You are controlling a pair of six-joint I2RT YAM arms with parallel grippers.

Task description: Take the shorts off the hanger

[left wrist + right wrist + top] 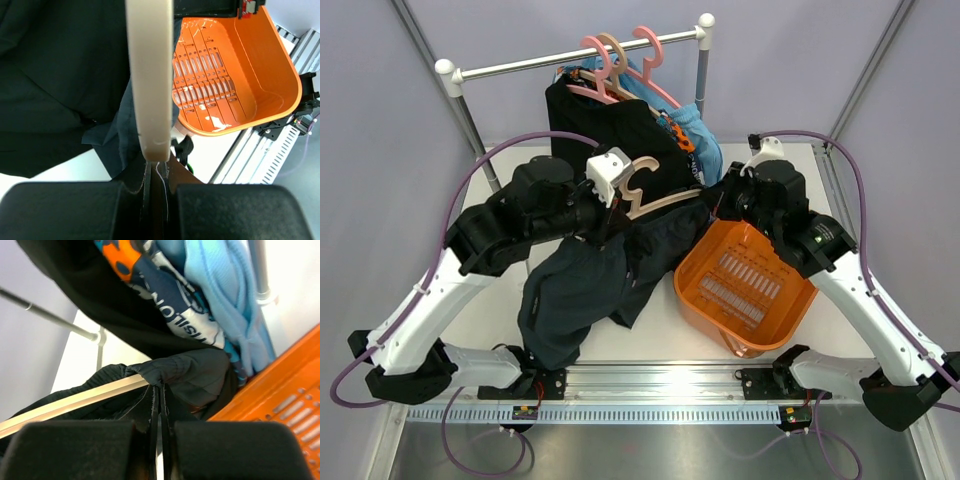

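The dark navy shorts (590,280) hang over a beige hanger (655,200) and spill onto the table. My left gripper (610,190) is shut on that hanger; in the left wrist view the hanger (150,75) rises from my shut left gripper (155,162) with the navy shorts (60,75) beside it. My right gripper (717,200) is shut on a fold of the navy shorts (195,370) at the hanger's right end; its tips (159,387) pinch the cloth next to the hanger bar (75,400). The black shorts (585,115), patterned shorts (682,137) and light blue shorts (708,140) hang on the rail.
A white clothes rail (570,58) with pink hangers (650,45) stands at the back. An orange basket (695,295) lies tilted at the right, just under my right arm; it also shows in the left wrist view (235,65) and the right wrist view (280,395).
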